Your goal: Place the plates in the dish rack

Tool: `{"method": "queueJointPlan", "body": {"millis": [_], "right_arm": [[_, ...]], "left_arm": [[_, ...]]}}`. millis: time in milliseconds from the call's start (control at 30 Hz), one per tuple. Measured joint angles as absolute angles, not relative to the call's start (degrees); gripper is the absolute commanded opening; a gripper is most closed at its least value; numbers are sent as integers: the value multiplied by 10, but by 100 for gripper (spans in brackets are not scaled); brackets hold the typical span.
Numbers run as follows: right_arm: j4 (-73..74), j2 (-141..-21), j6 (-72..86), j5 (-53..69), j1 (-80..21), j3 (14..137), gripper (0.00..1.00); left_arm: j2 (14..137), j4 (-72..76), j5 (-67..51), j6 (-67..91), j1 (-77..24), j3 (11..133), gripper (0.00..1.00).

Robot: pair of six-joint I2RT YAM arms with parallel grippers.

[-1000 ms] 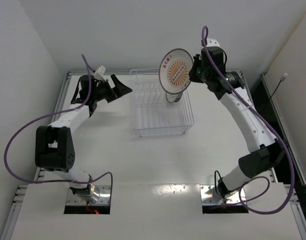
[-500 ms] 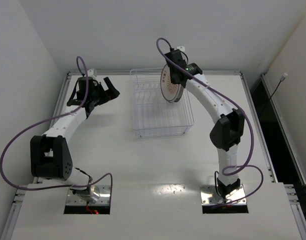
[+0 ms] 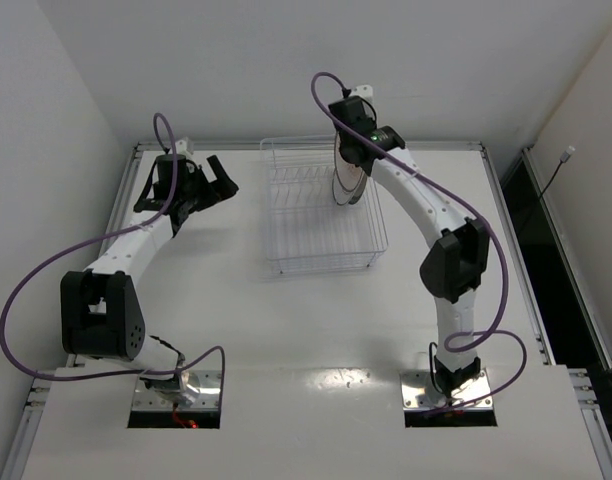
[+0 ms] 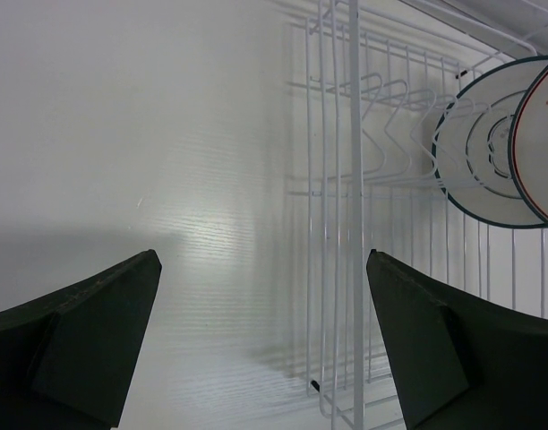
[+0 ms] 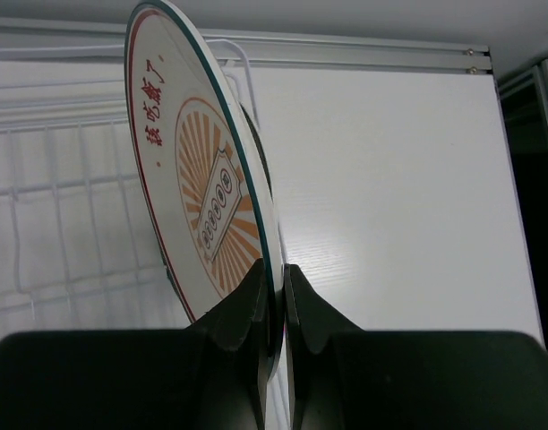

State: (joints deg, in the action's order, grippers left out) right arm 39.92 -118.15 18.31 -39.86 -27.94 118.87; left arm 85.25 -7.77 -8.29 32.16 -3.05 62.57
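Sunburst plate (image 5: 202, 179) stands on edge, rim pinched at its 6 o'clock by right gripper (image 5: 276, 285), jaws clamped on it. The plate leans up toward 11 o'clock from the grip. It's at the 1 o'clock corner of dish rack (image 3: 321, 268); seated or not, cannot tell. Green-rimmed plate (image 4: 484, 152) upright in rack just beside it. Left gripper (image 3: 224, 175) spread wide, empty, at rack's 10 o'clock, apart from it.

A glossy white bench (image 3: 286, 330) catches soft glare near its front edge. Plain white walls (image 3: 286, 60) close it in behind and on both sides. A metal rail (image 3: 436, 146) lines the far edge, and a dark gap (image 3: 548, 215) runs along the right.
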Motion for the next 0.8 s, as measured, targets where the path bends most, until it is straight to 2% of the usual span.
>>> {"method": "queueJointPlan", "body": {"millis": [633,733,800], "right_arm": [[383,-1267,182,-401,-298,1220,0],[383,-1277,185,-401,-298,1230,9],[388,-1278,194,-394,-297,1232,19]], "left_arm": [[854,-81,-83,321,-30,632,100],[854,-81,-83,321,-30,633,100],[854,-81,-83,321,-30,633,100]]}}
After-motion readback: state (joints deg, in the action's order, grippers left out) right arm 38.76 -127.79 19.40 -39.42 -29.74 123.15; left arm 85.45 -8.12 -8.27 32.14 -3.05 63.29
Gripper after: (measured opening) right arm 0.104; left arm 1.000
